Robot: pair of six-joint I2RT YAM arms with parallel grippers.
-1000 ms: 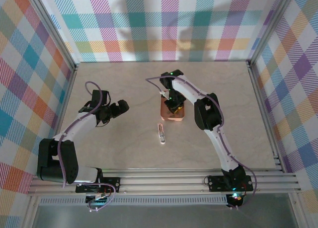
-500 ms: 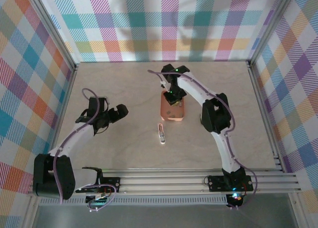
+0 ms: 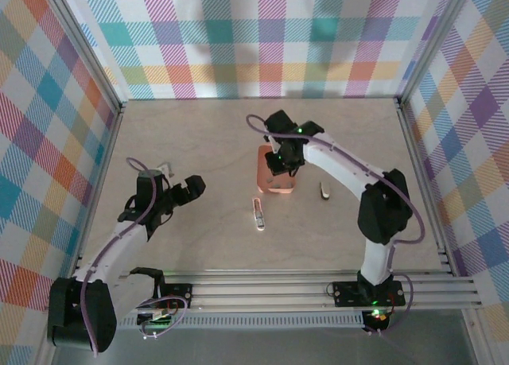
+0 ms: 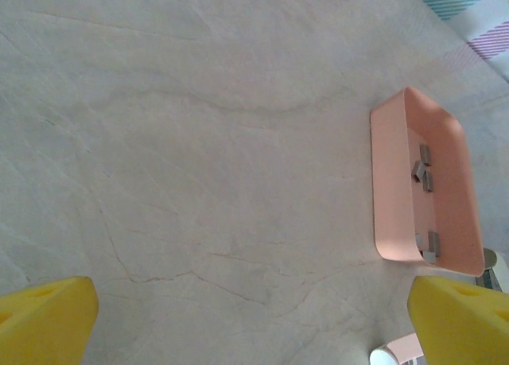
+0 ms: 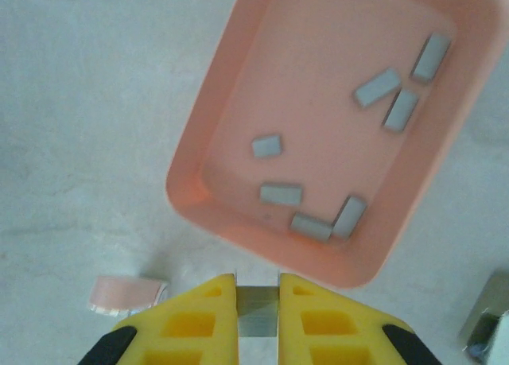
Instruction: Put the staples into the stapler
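The salmon-orange tray sits mid-table and holds several grey staples. My right gripper hovers over the tray's near edge. In the right wrist view its yellow fingers are shut on one grey staple strip. The pale pink and white stapler lies on the table just in front of the tray, its pink end left of the right fingers. My left gripper stands open and empty over bare table, left of the stapler and the tray.
A small pale object lies on the table right of the tray, and its edge reaches into the right wrist view. Metal frame rails and plaid walls close in the tabletop.
The right arm's elbow has swung out to the right, uncovering the small pale object. Its gripper has shifted slightly over the tray. The left arm has drawn back toward the near edge.
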